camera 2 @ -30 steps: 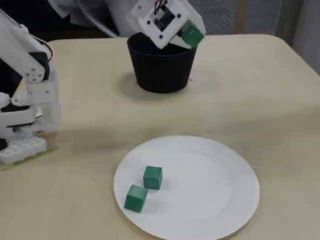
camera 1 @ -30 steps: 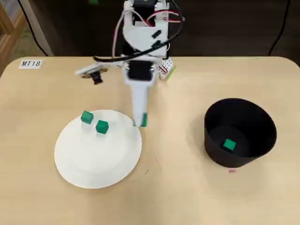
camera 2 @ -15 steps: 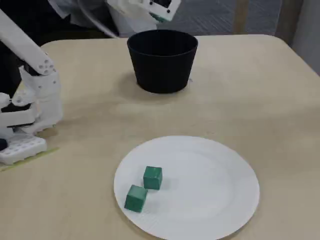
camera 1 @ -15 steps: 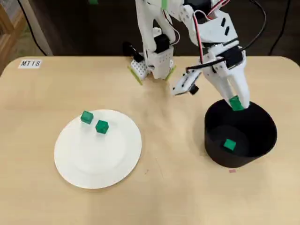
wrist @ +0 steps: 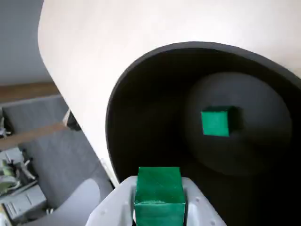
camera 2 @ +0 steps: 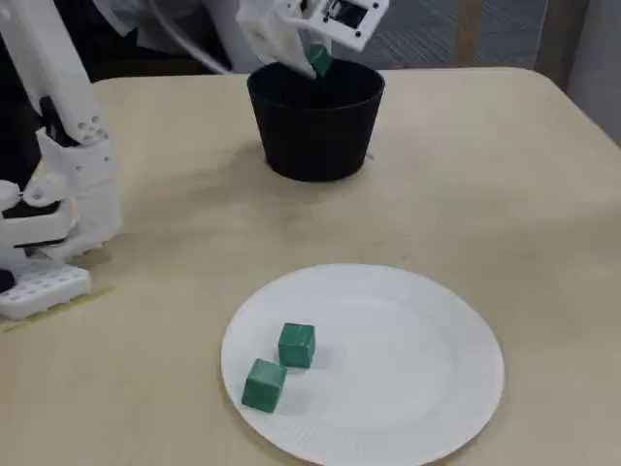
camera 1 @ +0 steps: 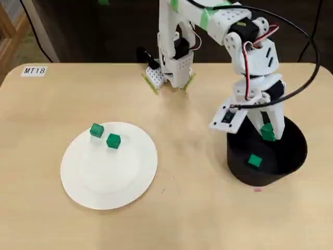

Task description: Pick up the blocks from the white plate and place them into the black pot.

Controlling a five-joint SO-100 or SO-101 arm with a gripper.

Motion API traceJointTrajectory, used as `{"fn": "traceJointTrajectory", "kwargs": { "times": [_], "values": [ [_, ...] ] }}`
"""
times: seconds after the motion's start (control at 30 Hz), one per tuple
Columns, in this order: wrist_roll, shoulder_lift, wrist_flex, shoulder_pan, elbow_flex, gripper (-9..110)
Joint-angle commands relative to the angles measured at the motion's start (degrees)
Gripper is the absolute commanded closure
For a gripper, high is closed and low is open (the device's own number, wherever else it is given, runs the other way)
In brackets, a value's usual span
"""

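Observation:
My gripper (camera 1: pixel 268 132) hangs over the mouth of the black pot (camera 1: pixel 237 156), shut on a green block (camera 1: pixel 267 131). In the wrist view that held block (wrist: pixel 159 192) sits between the two white fingers (wrist: pixel 113 207) above the pot's interior (wrist: pixel 141 122). A second green block (camera 1: pixel 254 161) lies on the pot's floor, also shown in the wrist view (wrist: pixel 215 122). Two more green blocks (camera 1: pixel 96 130) (camera 1: pixel 113 140) rest on the upper left part of the white plate (camera 1: pixel 119 177). From the fixed view, the gripper (camera 2: pixel 318 60) holds its block just above the pot's rim (camera 2: pixel 315 121), and the plate (camera 2: pixel 408 379) lies near the front.
The arm's white base (camera 1: pixel 169 70) stands at the table's far edge in the overhead view and at the left (camera 2: pixel 49 223) in the fixed view. A label "MT18" (camera 1: pixel 34 70) is stuck at the far left corner. Bare table lies between plate and pot.
The arm swung from beside the plate over to the pot, carrying the green block, and in the last half second lowered it over the pot's opening.

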Motion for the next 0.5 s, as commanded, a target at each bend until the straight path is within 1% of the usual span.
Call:
{"fn": "traceJointTrajectory", "kwargs": {
  "times": [0.0,0.23,0.4,0.47],
  "values": [
    [-0.9,-1.1,3.1,0.7,-7.3,104],
    [-0.9,-2.5,7.0,1.1,-8.6,103],
    [-2.1,-3.1,11.0,1.9,-8.6,86],
    [-2.7,-3.1,11.8,2.4,-8.6,82]
  ]
}}
